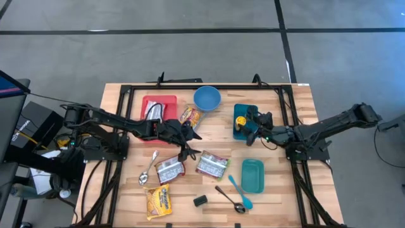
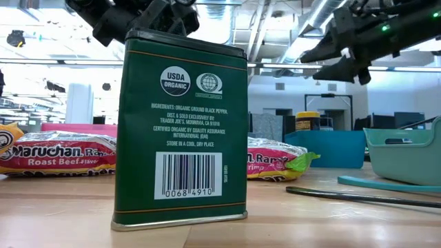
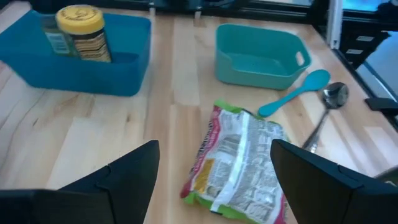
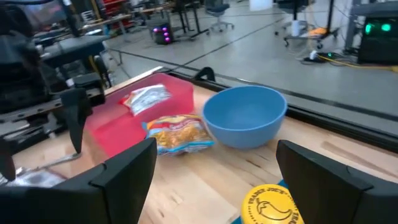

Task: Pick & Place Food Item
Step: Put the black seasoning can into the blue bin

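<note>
The left gripper (image 1: 188, 151) is spread wide and empty, with a ramen packet (image 1: 211, 164) at its 4 o'clock. The right gripper (image 1: 251, 126), equally wide and empty, is hung over the blue bin (image 1: 238, 111). A green tin (image 2: 181, 127) is shown low and high.

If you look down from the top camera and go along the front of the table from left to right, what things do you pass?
Yellow noodle packet → green tin → dark metal spoon → teal plastic spoon → teal plastic bin.
</note>
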You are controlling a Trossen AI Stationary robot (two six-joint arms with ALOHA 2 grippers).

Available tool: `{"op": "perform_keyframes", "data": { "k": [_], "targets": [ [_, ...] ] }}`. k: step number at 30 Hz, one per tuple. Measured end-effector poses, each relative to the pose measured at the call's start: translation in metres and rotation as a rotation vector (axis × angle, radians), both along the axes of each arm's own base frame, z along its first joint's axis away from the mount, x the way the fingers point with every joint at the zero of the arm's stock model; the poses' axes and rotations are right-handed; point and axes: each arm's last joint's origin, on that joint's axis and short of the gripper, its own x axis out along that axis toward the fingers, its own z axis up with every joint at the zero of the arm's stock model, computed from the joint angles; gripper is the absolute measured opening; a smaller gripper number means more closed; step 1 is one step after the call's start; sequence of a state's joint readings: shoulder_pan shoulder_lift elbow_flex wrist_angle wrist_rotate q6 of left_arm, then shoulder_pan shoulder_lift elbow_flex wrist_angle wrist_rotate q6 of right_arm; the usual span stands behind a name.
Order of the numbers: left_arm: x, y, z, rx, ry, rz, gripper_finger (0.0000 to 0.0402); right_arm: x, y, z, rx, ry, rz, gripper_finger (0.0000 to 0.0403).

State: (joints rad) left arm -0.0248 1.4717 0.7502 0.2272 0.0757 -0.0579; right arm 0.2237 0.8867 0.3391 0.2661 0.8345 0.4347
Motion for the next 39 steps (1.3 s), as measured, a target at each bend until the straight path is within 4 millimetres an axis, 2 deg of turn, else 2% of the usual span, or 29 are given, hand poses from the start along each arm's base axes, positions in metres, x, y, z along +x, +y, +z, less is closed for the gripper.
{"op": "perform_keyframes", "data": {
  "k": [12,23,33,39],
  "targets": [
    [-0.015,-0.022,0.024,0.000,-0.050,-0.074,0.0301,-0.001,0.007,0.000,-0.023,0.019,0.043,0.0324],
    [-0.025,-0.070,0.041,-0.025,-0.185,-0.245,0.0301,-0.001,0.007,0.000,-0.022,0.017,0.043,0.0324],
    [-0.032,-0.101,0.053,-0.044,-0.310,-0.352,0.0301,-0.001,0.007,0.000,-0.022,0.013,0.040,0.0324],
    [-0.040,-0.120,0.061,0.071,-0.425,-0.258,0.0301,-0.001,0.007,0.000,-0.024,0.015,0.040,0.0324]
  ]
}}
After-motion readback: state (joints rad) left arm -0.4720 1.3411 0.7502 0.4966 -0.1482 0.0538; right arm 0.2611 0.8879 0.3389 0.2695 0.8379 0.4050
